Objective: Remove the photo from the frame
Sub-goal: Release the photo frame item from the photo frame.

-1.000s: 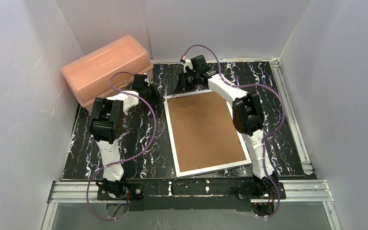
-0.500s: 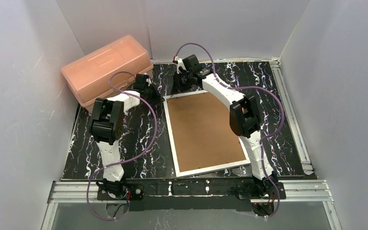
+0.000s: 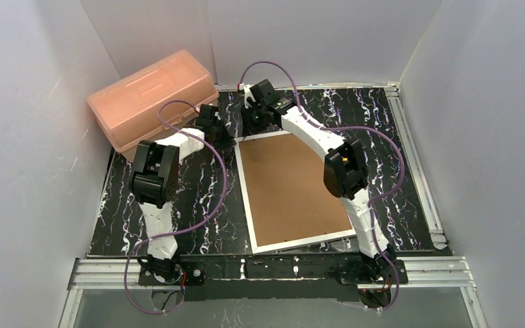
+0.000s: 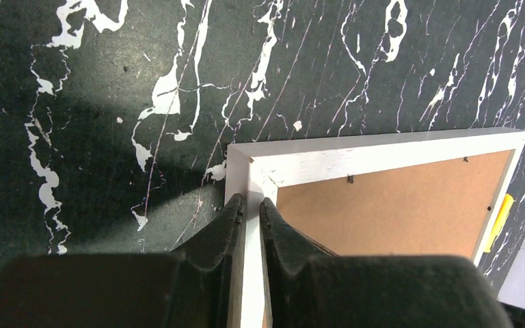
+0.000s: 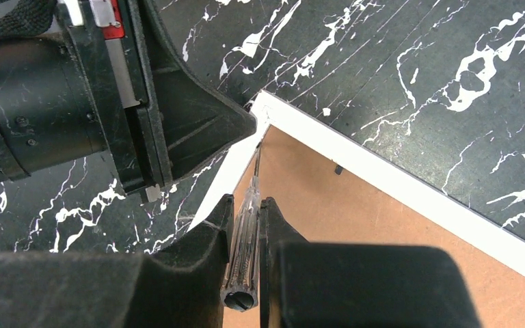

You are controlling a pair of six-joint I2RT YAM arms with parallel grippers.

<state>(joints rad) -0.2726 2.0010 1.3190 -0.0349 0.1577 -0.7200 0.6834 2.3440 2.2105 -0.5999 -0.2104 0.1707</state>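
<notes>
Arms converge on the far left corner of the frame (image 3: pixel 294 184), which lies flat on the dark marbled worktop (image 3: pixel 396 137) with its brown back facing up and its thin white border all round.

The left arm (image 3: pixel 154 171) rises from its base, bends at the elbow and stretches forward and to the right. The left gripper (image 4: pixel 251 205) is nearly closed and pinches the white border of the frame's left side, just short of the corner, one finger on the outer edge and one on the inner.

The right arm (image 3: pixel 314 137) leans far forward and to the left, crossing above the brown back. The right gripper (image 5: pixel 246 205) is clamped on the clear handle of a small screwdriver (image 5: pixel 244 239). The thin metal tip points at the inside of that same corner, where border meets back; whether it touches cannot be told.

The two grippers sit just beside each other. A pink plastic box (image 3: pixel 154 99) stands at the far left, well apart from the frame.
</notes>
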